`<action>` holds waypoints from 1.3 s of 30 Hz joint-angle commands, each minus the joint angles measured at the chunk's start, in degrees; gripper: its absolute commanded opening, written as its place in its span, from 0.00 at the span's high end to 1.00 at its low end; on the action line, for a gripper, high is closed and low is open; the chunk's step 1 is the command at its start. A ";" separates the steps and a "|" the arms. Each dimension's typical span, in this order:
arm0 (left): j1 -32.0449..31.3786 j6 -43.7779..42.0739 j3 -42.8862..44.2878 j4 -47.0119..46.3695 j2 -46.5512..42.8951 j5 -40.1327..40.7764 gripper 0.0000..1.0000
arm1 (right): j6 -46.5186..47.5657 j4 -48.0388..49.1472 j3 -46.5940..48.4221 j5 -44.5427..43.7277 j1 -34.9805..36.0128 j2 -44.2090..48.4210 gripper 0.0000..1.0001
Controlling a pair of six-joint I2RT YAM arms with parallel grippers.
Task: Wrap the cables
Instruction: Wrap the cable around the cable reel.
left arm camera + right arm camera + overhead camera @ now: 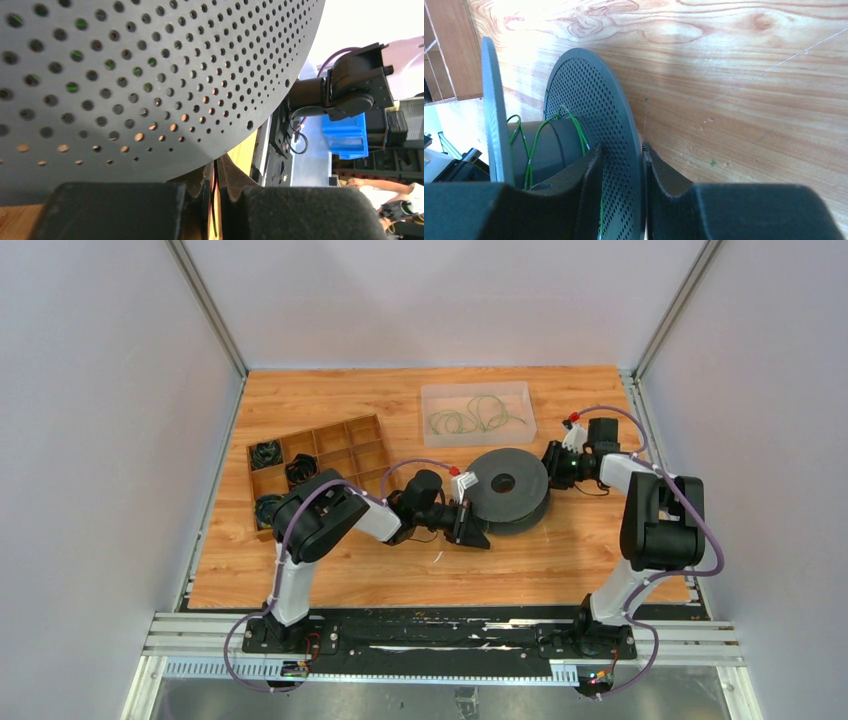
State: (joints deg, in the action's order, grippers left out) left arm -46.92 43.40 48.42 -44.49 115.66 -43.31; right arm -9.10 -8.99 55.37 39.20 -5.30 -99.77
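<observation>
Table (350, 570), cables (530, 159) partly behind reel (599, 110)

The reel (508, 485) sits in the middle, with the left gripper (470, 530) at its near-left edge and the right gripper (553, 465) on its right. The bin (476, 387) with the cables (470, 421) in it is just behind, and the divided tray (312, 432) is off to the left.

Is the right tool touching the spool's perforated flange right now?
Touching. The right wrist view shows the right tool clamped across the flange, pressing on both of its faces with no gap visible.
</observation>
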 commanded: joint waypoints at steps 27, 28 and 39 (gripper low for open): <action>-6.83 -25.61 19.37 41.67 -7.59 9.82 1.00 | -4.05 4.66 -6.57 -9.77 3.31 7.78 0.99; -7.41 -26.17 20.48 43.46 -7.29 10.72 1.00 | -3.88 4.68 -6.66 -9.88 3.43 7.80 0.99; -10.67 -31.83 35.00 61.57 0.18 18.05 0.98 | -3.88 5.62 -7.83 -11.14 4.23 9.28 0.99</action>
State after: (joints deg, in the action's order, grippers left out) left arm -56.88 14.85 78.98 8.43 112.60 -28.75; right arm -15.07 -2.76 49.39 33.50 -2.50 -91.50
